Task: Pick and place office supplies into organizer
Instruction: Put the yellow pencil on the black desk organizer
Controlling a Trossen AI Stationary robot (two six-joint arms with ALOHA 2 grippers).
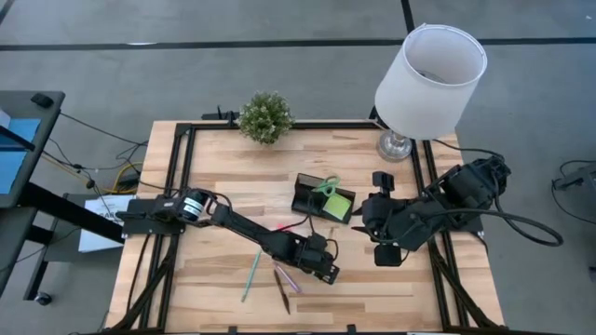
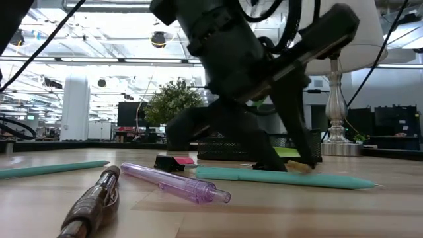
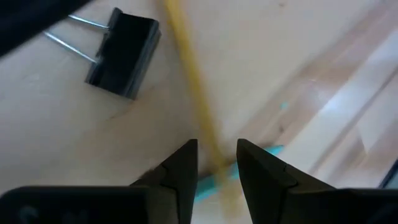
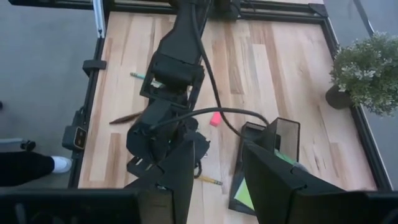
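- We see the left gripper (image 3: 216, 163) low over the desk (image 1: 223, 177), jaws narrowly parted astride the yellow pencil (image 3: 189, 74), beside a binder clip (image 3: 123, 53).
- Right gripper (image 4: 216, 163) waits near the organizer (image 1: 321, 200), jaws apart, empty.

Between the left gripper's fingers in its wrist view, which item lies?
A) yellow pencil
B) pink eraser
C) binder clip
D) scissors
A: the left gripper is open, its fingers either side of the yellow pencil; the binder clip lies off to one side on the table.
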